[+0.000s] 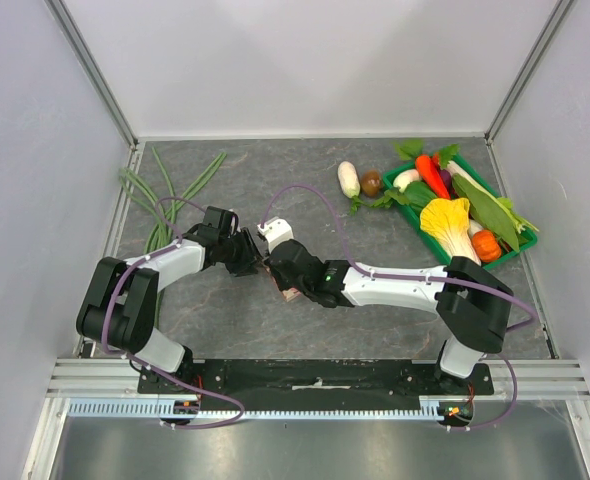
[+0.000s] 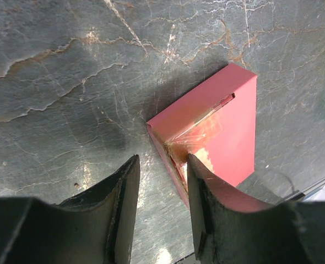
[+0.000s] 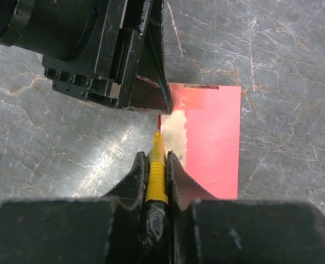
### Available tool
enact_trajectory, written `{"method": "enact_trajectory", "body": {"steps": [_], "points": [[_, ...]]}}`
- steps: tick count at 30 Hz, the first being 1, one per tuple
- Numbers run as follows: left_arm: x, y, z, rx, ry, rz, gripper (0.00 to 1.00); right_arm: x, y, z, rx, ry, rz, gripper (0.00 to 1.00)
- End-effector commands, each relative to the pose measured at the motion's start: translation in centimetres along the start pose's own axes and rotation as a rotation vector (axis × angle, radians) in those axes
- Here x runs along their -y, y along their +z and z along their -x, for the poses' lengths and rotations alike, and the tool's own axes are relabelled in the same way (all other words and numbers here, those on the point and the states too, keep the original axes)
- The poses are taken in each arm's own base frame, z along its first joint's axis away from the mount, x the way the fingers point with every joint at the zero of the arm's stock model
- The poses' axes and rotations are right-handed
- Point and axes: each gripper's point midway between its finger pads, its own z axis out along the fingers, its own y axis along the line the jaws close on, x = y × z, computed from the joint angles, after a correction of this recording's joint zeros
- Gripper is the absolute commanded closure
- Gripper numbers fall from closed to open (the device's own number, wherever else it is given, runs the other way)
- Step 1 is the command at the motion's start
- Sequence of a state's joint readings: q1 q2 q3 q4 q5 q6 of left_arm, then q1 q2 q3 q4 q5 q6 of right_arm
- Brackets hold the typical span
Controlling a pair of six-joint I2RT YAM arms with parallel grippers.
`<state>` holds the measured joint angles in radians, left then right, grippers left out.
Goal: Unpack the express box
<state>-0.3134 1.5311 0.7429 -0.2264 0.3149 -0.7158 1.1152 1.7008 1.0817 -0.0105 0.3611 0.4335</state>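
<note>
Mid-cut on the seal, seemingly. Clamps the yellow utility knife [image 3: 156,181] in the closed right gripper [image 3: 157,158], blade tip down at the taped edge of the express box [image 3: 213,144]. Finds that box flat on the bench [image 1: 395,320] near centre, at eight o'clock from the green vegetable tray [image 1: 495,262]. Straddles its corner at eleven o'clock from the blade with the left gripper [image 2: 162,165], jaws apart; hard to say whether pressing down. Next: draw the blade straight along the tape, shallow, box pinned, then lift the flap.
</note>
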Motion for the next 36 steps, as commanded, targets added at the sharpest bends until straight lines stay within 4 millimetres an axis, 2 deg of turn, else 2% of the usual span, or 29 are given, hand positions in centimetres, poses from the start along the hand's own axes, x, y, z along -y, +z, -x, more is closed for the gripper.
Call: {"method": "enact_trajectory", "body": {"steps": [1, 14, 15, 23, 31, 36], "points": [[-0.3, -0.1, 0.4, 0.022, 0.039, 0.011, 0.55, -0.1, -1.2, 3.8, 0.096, 0.020, -0.007, 1.00], [-0.4, -0.1, 0.4, 0.019, 0.037, 0.016, 0.55, -0.8, -0.2, 2.1, 0.046, 0.015, 0.020, 1.00], [-0.4, -0.1, 0.4, 0.019, 0.035, 0.018, 0.55, -0.6, -0.2, 1.4, 0.022, 0.007, 0.015, 1.00], [-0.8, 0.0, 0.4, 0.021, 0.024, 0.039, 0.55, -0.5, -0.9, 0.2, -0.016, 0.016, 0.025, 1.00], [-1.1, 0.2, 0.4, 0.018, 0.017, 0.055, 0.58, 0.6, -1.4, -2.4, -0.083, 0.013, -0.002, 1.00], [-1.1, 0.3, 0.5, 0.019, 0.015, 0.060, 0.59, 0.8, -2.0, -2.5, -0.086, 0.014, -0.002, 1.00]]}}
